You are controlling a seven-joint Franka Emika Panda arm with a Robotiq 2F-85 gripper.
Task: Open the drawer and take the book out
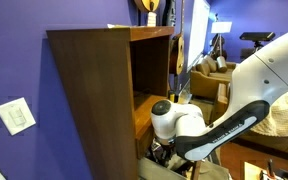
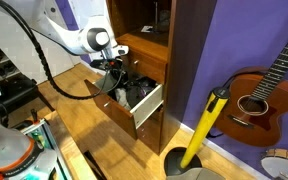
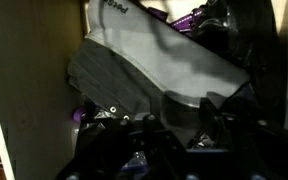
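The light tan wooden drawer (image 2: 144,108) stands pulled out of the dark brown cabinet (image 2: 149,40). My gripper (image 2: 116,82) reaches down into it among dark clutter; in an exterior view (image 1: 164,152) it is low at the cabinet's front. In the wrist view the book (image 3: 154,55), flat, grey with a pale face, lies tilted across the drawer. Its lower edge runs down between my dark fingers (image 3: 179,118), which are partly open. The view is dim.
Dark and purple clutter (image 3: 189,18) fills the drawer around the book. The drawer's pale side wall (image 3: 24,110) is close by. A guitar (image 2: 264,90) leans on the purple wall, and a yellow post (image 2: 206,125) stands on a round black base beside the cabinet.
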